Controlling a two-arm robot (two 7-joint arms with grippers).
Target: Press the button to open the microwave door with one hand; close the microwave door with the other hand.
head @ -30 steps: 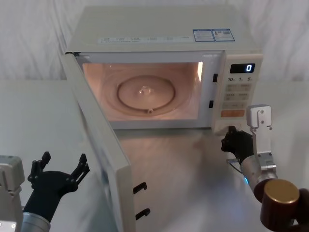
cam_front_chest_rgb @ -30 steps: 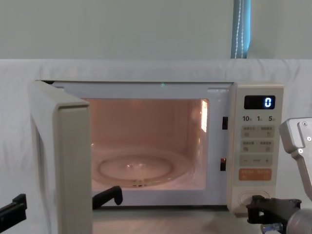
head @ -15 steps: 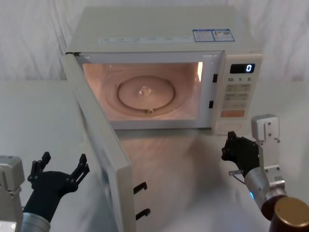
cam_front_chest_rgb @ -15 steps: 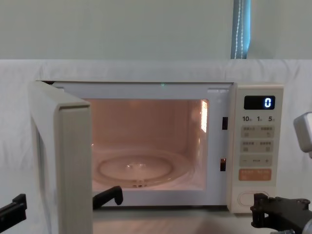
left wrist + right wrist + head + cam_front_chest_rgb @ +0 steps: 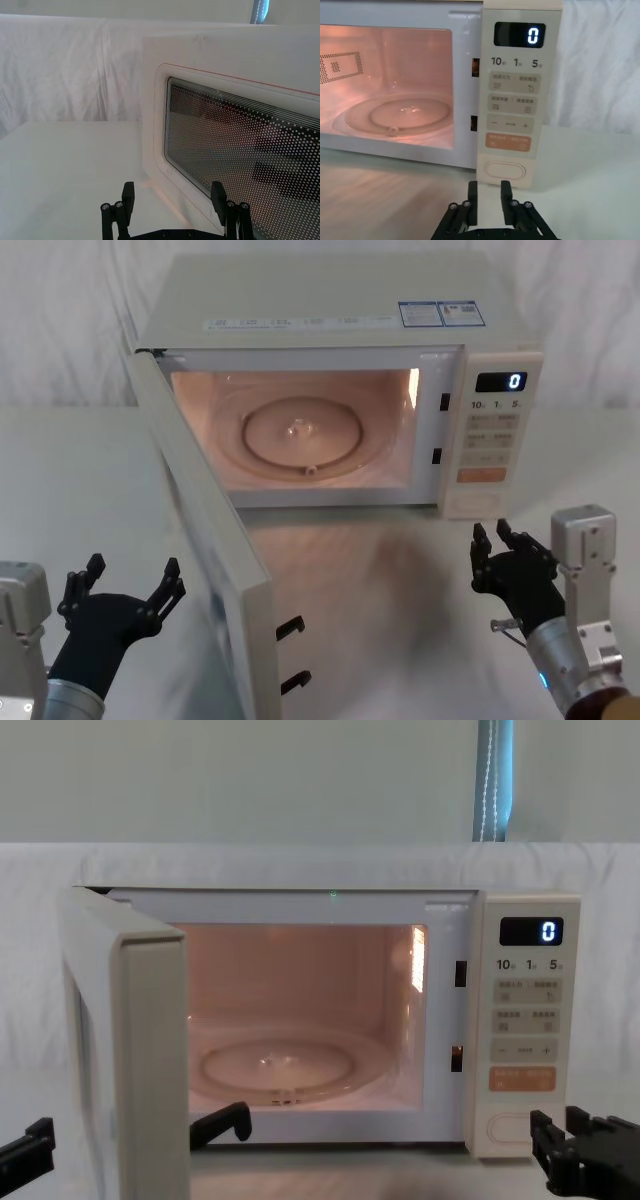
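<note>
The right pincer [image 5: 496, 538], fingers nearly together and holding nothing, has backed away from the button [image 5: 505, 170], now just ahead of it. The door [image 5: 205, 540] stands open right of the wide-spread left pincer [image 5: 130, 575], so closing comes next.
</note>
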